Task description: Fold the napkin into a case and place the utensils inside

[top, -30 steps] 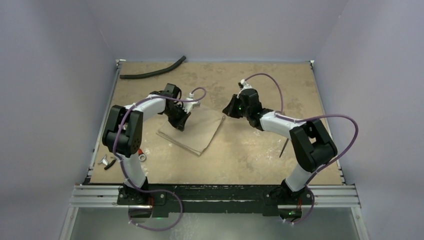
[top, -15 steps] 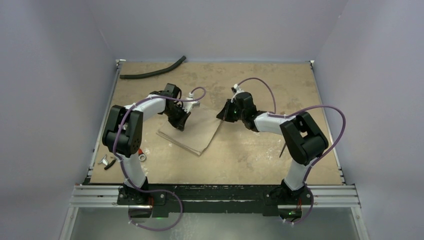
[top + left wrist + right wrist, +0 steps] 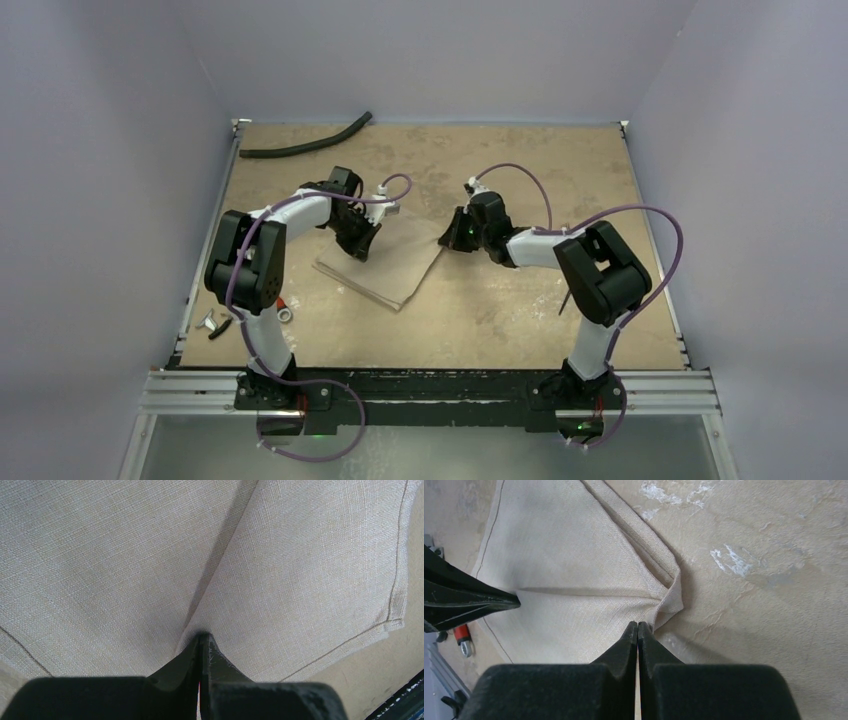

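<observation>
The beige napkin (image 3: pixel 395 270) lies folded on the table between the arms. In the left wrist view the napkin (image 3: pixel 300 555) fills the frame, and my left gripper (image 3: pixel 201 637) is shut with its tips pressed onto the cloth at the foot of a crease. From above, the left gripper (image 3: pixel 360 248) sits on the napkin's far-left part. My right gripper (image 3: pixel 447 240) is shut too. Its tips (image 3: pixel 637 625) touch the napkin (image 3: pixel 574 555) just beside its doubled-over right corner. A slim dark utensil (image 3: pixel 567 297) pokes out behind the right arm, mostly hidden.
A long black hose (image 3: pixel 305 145) curves along the table's far-left edge. Small metal and red bits (image 3: pixel 215 325) lie at the near-left edge by the left arm's base. Lilac walls close in the tan table (image 3: pixel 500 320) on three sides.
My right gripper has moved left and lower, up to the napkin's right corner. The left arm and the napkin have not moved.
</observation>
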Available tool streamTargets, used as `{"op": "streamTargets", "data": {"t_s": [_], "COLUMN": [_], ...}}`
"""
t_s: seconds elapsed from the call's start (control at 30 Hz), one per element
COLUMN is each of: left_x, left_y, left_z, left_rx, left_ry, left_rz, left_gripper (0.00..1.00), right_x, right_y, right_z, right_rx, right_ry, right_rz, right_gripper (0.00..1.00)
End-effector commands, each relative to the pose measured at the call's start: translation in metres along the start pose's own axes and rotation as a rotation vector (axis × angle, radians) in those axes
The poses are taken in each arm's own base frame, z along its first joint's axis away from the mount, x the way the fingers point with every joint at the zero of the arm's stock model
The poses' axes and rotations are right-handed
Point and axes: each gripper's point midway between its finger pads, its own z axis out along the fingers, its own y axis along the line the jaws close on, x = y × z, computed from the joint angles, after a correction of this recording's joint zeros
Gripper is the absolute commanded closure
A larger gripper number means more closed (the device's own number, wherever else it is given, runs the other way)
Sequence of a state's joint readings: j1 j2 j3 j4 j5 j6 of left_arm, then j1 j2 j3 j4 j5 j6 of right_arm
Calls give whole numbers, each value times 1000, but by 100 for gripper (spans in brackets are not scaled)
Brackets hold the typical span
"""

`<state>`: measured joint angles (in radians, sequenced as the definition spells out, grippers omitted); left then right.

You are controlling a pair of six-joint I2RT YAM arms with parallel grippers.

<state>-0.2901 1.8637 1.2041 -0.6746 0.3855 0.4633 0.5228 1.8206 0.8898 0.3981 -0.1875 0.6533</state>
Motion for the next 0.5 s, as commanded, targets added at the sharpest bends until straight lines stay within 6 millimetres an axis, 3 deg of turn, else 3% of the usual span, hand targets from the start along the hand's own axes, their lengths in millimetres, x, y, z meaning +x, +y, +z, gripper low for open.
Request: {"op": "streamTargets", "data": {"t_s": [0.0, 0.3, 0.47], "left_x": [-14, -12, -9], "left_y": [9, 10, 9], "left_z": [-10, -11, -10], "left_rx": [-47, -55, -53], "left_ry": [-34, -30, -25], "left_rz": [24, 37, 40], "left_gripper": [100, 100, 100], "right_x": [-8, 3, 0], "right_y": [-7, -15, -6], "right_z": [-1, 6, 7], "right_rx": [39, 43, -62], "right_ry": [-38, -5, -1], "right_rz": [-20, 40, 83], "right_gripper": [100, 100, 100]}}
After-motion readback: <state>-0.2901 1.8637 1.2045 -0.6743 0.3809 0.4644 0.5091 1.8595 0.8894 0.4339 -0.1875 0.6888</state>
